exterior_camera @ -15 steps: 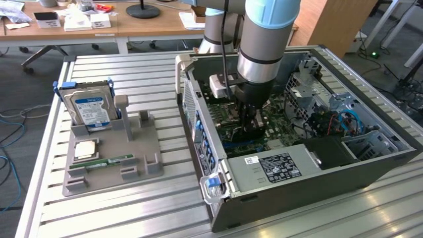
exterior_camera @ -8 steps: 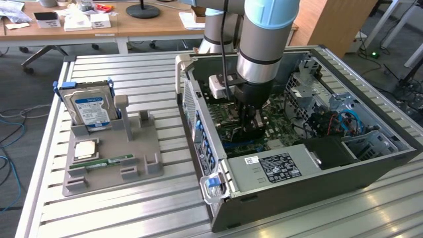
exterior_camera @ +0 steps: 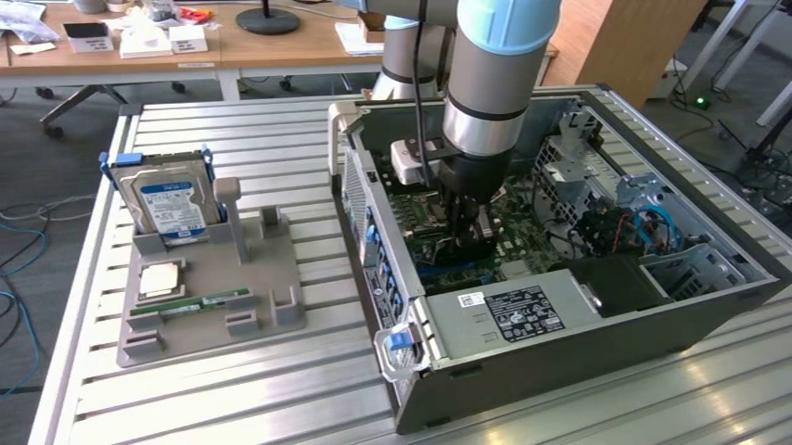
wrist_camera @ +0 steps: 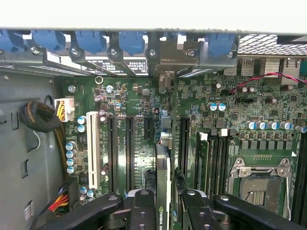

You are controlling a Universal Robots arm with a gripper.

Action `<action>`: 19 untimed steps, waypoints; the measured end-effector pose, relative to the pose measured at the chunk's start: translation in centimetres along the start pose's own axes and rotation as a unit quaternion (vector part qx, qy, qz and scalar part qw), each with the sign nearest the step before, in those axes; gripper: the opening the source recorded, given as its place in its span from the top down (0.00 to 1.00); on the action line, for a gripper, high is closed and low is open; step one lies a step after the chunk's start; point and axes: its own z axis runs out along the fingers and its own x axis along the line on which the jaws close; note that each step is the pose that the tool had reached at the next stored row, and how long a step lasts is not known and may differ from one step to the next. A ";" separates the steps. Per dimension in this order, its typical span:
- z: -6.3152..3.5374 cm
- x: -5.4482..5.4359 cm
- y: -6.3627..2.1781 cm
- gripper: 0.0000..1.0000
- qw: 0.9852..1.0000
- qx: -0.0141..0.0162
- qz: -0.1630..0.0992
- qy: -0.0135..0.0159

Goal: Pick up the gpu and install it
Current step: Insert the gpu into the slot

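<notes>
Gpu (wrist_camera: 162, 177) on edge, long axis toward rear brackets (wrist_camera: 120, 45), clamped by end effector (wrist_camera: 163, 203) above motherboard (wrist_camera: 134, 110).

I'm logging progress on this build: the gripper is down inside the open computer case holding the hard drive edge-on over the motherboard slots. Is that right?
Not quite. The gripper is down inside the computer case, but it holds the gpu edge-on over the motherboard slots, as the wrist view shows. The hard drive stands upright in the grey holder outside the case, seen in the exterior view.
</notes>
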 end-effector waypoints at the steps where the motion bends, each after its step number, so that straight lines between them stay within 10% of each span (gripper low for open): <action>1: 0.00 0.0 0.00 0.75 1.000 0.000 0.000 0.000; 14: 0.07 0.0 0.10 0.74 1.000 0.000 0.000 -0.001; 19: 0.03 0.0 0.05 0.56 1.000 0.000 0.000 0.000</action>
